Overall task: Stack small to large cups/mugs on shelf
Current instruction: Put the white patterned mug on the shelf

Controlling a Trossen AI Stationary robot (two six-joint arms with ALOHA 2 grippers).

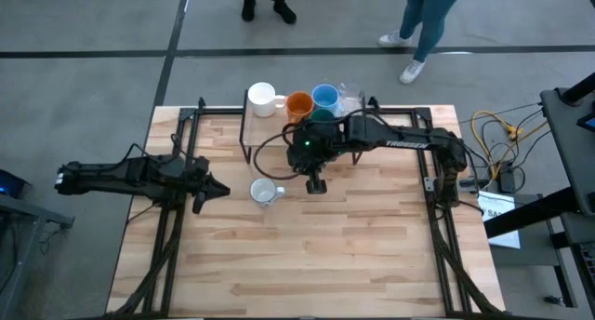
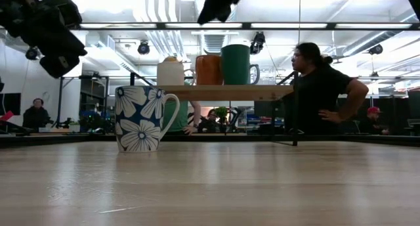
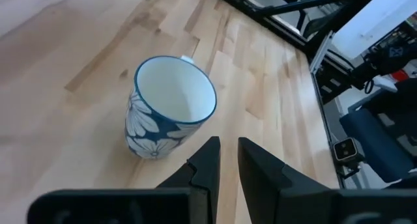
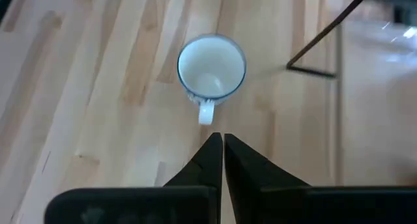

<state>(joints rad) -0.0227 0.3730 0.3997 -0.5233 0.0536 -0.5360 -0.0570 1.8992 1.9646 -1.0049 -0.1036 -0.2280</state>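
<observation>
Flower-patterned mug (image 1: pixel 265 192): stood upright on table (image 1: pixel 307 264), near side of shelf (image 2: pixel 226 92), apart from white mug (image 1: pixel 261 99), orange mug (image 1: pixel 298 104), light blue mug (image 1: pixel 324 97) and dark green cup (image 2: pixel 235 64) already up there. Judged ceramic: rigid, glazed, slippery, breakable; best taken across rim or by handle. Right gripper (image 4: pixel 217 142) hovered just right of it, pinched closed, empty. Left gripper (image 3: pixel 228 149) waited left, narrowly parted, empty.
</observation>
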